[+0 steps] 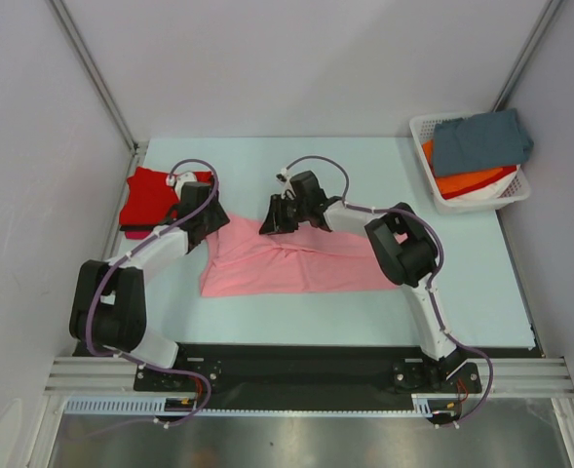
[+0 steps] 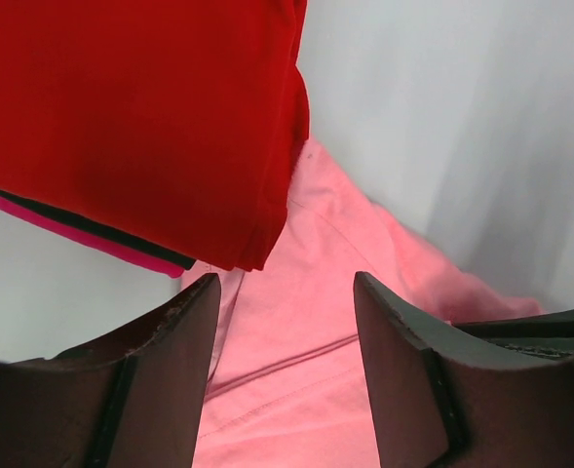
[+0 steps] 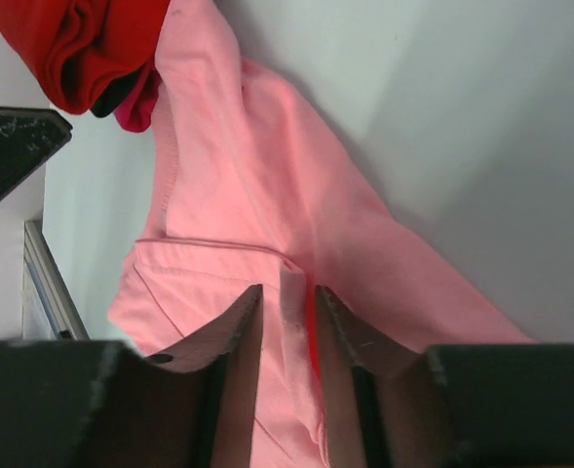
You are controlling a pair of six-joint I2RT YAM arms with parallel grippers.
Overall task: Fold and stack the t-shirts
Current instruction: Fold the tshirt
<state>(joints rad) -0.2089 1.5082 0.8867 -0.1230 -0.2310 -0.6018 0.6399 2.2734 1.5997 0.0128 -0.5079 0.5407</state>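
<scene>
Right wrist: right pincer (image 3: 287,327) clamps a pink t-shirt (image 3: 252,175) fold; left pincer (image 2: 287,327) gapes above it.

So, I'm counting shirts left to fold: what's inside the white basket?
A slate grey-blue t-shirt lies on top in the white basket, spilling over its rim. An orange t-shirt shows under it. Red and white cloth shows beneath that.

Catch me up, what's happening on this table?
Two arms are working a pink t-shirt lying partly spread on the table. The right pincer is pinched on a ridge of its cloth; the left pincer hangs open over its left corner, beside a folded red t-shirt. A white basket at far right holds a grey-blue shirt and an orange shirt over red and white cloth.
</scene>
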